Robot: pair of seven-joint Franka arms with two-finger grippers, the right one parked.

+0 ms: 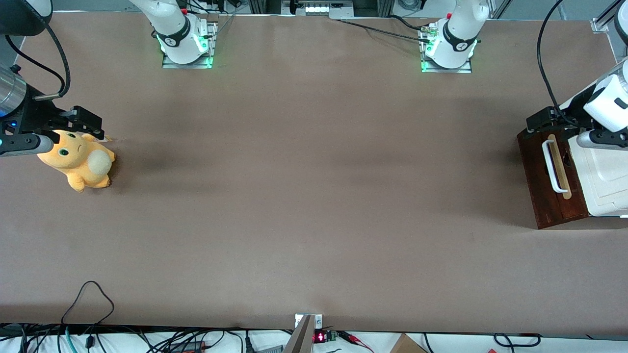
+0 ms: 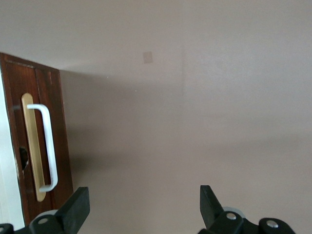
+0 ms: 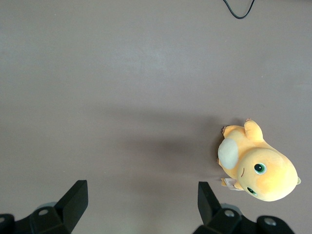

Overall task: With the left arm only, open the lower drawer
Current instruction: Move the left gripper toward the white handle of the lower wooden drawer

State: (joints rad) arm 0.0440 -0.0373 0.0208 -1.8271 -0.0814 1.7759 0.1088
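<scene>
The lower drawer point(image 1: 536, 172) stands at the working arm's end of the table, its dark reddish-brown front carrying a white bar handle point(image 1: 551, 165) on a pale wood strip. The front sits against the cream-white cabinet body point(image 1: 607, 182). My left arm's gripper point(image 1: 536, 122) hovers above the table just off the end of the drawer front that is farther from the front camera. In the left wrist view the gripper point(image 2: 145, 204) is open, with only bare table between its fingers. The drawer front point(image 2: 57, 122) and handle point(image 2: 48, 146) lie beside one finger, not touching it.
An orange plush toy point(image 1: 78, 164) lies toward the parked arm's end of the table, also seen as the plush toy point(image 3: 258, 168) in the right wrist view. Two arm bases point(image 1: 449, 46) stand along the table edge farthest from the front camera. Cables point(image 1: 88, 299) trail over the nearest edge.
</scene>
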